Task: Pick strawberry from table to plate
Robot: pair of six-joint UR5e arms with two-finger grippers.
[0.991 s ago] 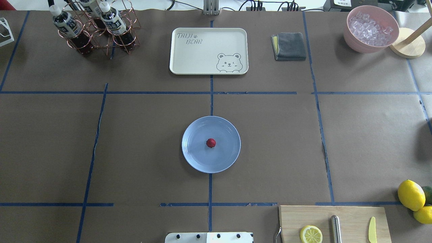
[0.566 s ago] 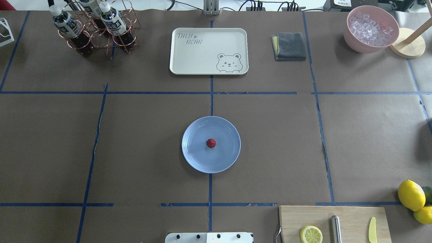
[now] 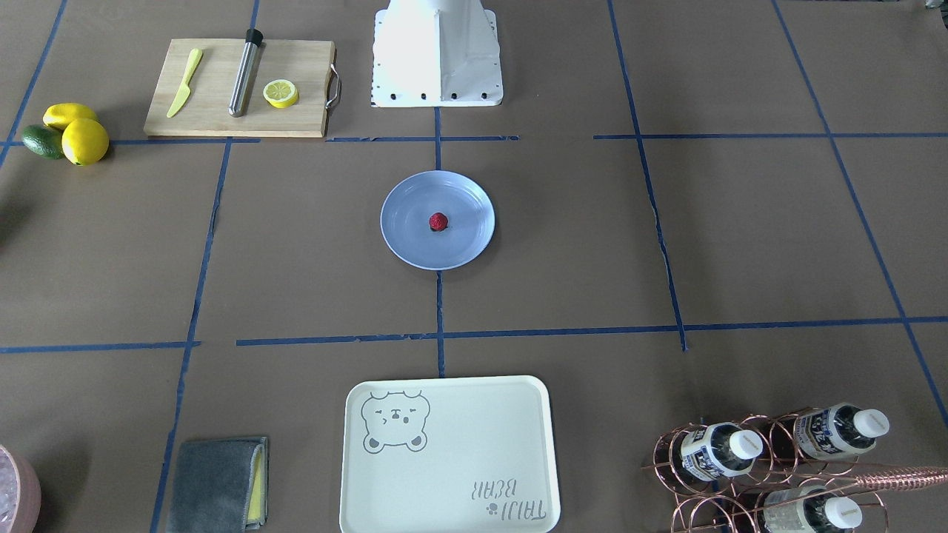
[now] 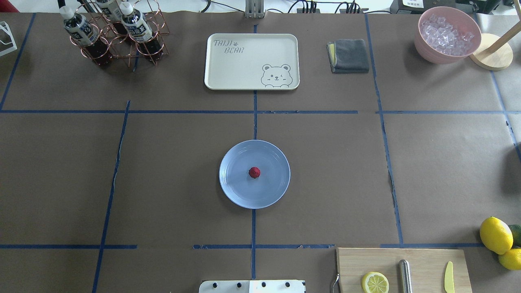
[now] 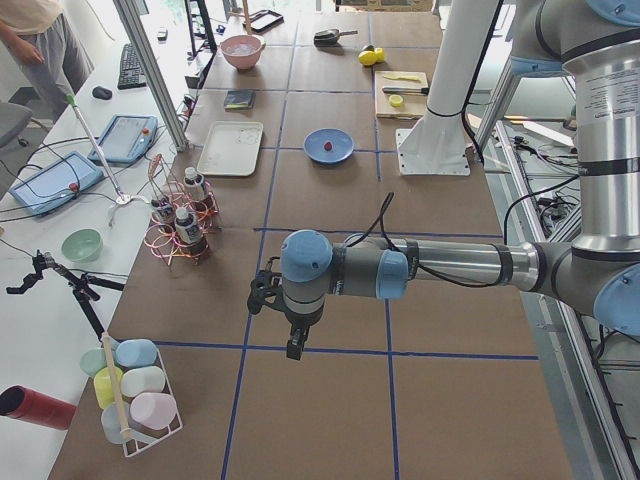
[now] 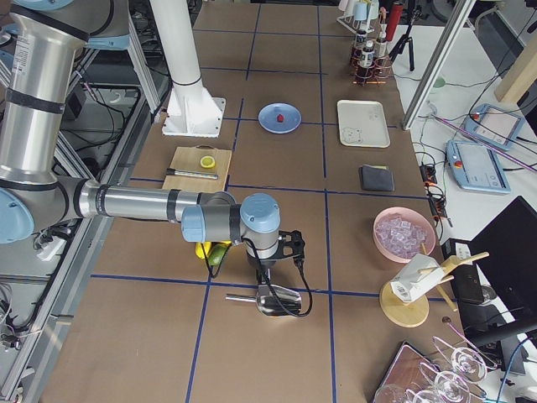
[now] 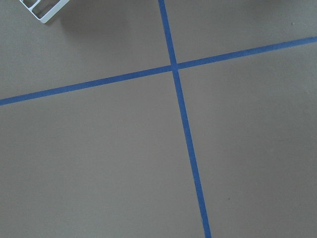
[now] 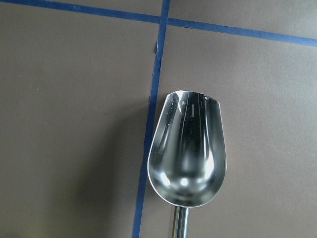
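Observation:
The small dark-red strawberry (image 4: 254, 172) lies at the middle of the light-blue plate (image 4: 236, 192), which rests on the brown-paper table (image 4: 163, 162) at its centre. The front-facing view shows the same strawberry (image 3: 438, 221) on the plate (image 3: 411, 244). Neither arm is near it. My left gripper (image 5: 294, 342) hangs over bare table far off at the left end. My right gripper (image 6: 266, 270) hovers at the right end above a metal scoop (image 8: 188, 158). Both show only in side views, so I cannot tell if they are open or shut.
A cream bear tray (image 4: 251, 61) and a folded grey cloth (image 4: 348, 55) lie beyond the plate. A copper bottle rack (image 4: 114, 32) stands far left, a pink bowl of ice (image 4: 447, 34) far right. Near right are a cutting board (image 4: 427, 264) and lemons (image 4: 495, 235).

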